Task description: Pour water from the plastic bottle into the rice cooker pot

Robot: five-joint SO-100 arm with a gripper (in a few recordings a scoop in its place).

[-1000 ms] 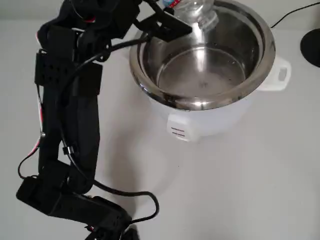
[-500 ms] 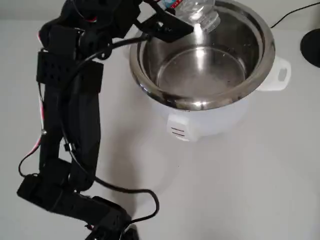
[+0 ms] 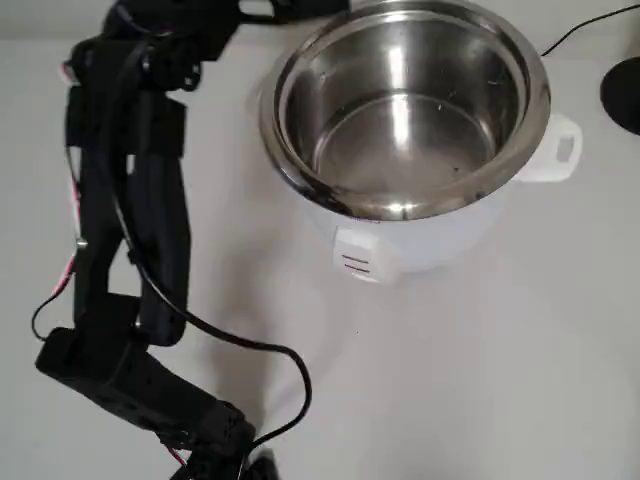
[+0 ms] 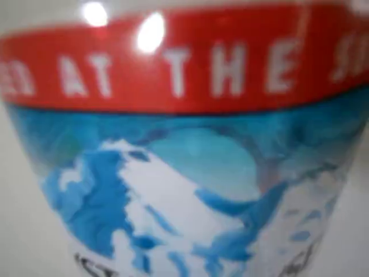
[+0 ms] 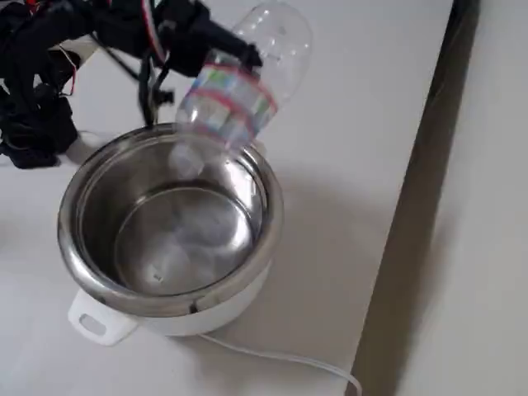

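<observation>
While your gripper clamps the plastic bottle, its neck tilts down. It hangs over the rice cooker pot.

black arm, red-and-white wires, black cable

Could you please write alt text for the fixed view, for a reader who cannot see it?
A black robot arm holds a small clear plastic bottle with a red, white and blue label tilted neck-down over a shiny round steel pot in a white cooker on a white table.
</observation>
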